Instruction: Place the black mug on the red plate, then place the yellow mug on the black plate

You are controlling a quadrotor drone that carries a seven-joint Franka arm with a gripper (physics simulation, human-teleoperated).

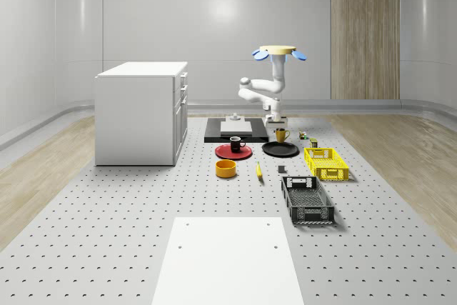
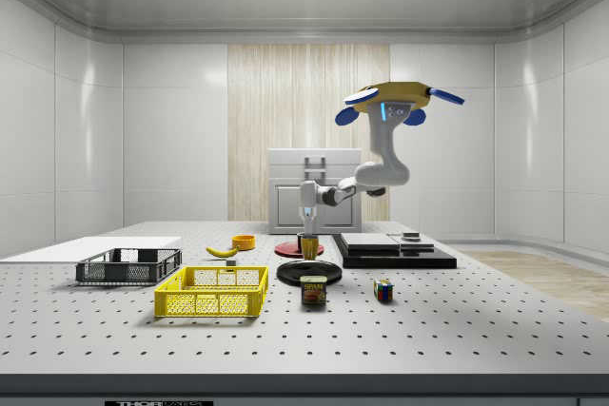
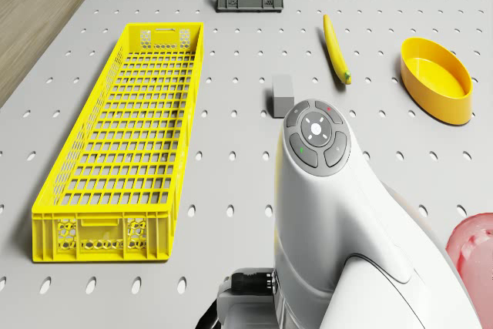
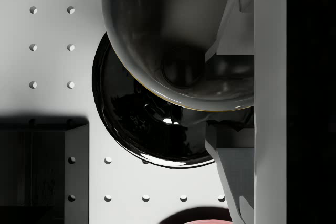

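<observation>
Tabletop (image 1: pixel 143 198): hand (image 2: pixel 308 233) hides yellow mug (image 2: pixel 309 248) rim.

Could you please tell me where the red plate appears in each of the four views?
Whole-scene view: the red plate lies mid-table, to the left of the black plate.
Side view: a thin red strip behind the black plate.
Drone view: a red edge beside the arm.
Wrist view: a red edge beyond the black plate.
Shared landmark: the black plate next to it.

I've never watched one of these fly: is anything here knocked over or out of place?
Nothing stands out. The black mug sits upright on the red plate, and the gripper holds the yellow mug level above the black plate.
</observation>
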